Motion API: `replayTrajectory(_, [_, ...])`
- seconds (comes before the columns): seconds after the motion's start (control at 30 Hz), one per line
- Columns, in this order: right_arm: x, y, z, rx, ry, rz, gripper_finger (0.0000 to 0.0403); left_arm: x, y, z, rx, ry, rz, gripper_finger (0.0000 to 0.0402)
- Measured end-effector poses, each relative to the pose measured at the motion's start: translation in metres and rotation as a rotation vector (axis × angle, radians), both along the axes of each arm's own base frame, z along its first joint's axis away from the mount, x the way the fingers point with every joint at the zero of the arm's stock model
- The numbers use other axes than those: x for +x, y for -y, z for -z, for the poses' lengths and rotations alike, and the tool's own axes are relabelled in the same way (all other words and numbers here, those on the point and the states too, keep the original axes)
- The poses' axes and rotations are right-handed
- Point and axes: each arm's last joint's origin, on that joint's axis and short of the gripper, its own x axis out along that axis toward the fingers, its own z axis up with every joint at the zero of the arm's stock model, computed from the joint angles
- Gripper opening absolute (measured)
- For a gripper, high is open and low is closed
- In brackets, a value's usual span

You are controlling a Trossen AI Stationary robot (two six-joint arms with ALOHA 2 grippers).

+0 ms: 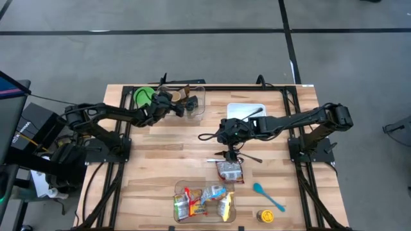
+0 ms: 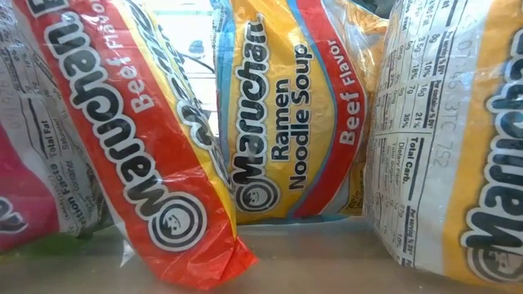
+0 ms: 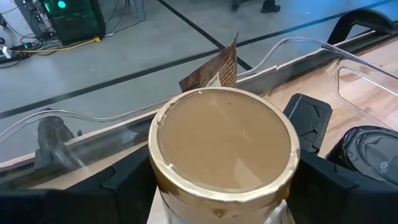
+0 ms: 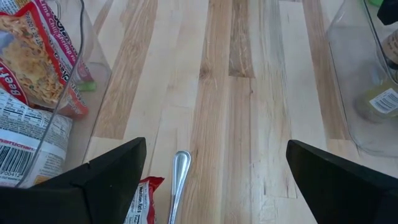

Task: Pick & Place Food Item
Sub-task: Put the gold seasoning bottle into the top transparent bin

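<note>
Grip status: the left gripper clamps a round, tan-lidded cup between its fingers, holding it at the clear bin at the table's far edge. The cup fills about two-thirds of the full jaw span; a tilt or bump against the bin wall would probably loosen it or let it drop outside the bin. The right gripper hangs empty with its fingers wide apart, directly over a metal utensil handle and the corner of a ramen packet. A descent from there could catch the handle instead of the packet, since the two lie just beside each other.
</note>
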Motion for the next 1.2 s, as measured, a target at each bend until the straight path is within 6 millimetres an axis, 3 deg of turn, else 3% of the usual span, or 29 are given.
replayTrajectory(1.2, [-0.0001, 0.0, 0.0003, 0.0, -0.001, 0.0, 0.0382, 0.0007, 0.0011, 0.0013, 0.011, -0.041, 0.055, 0.0308])
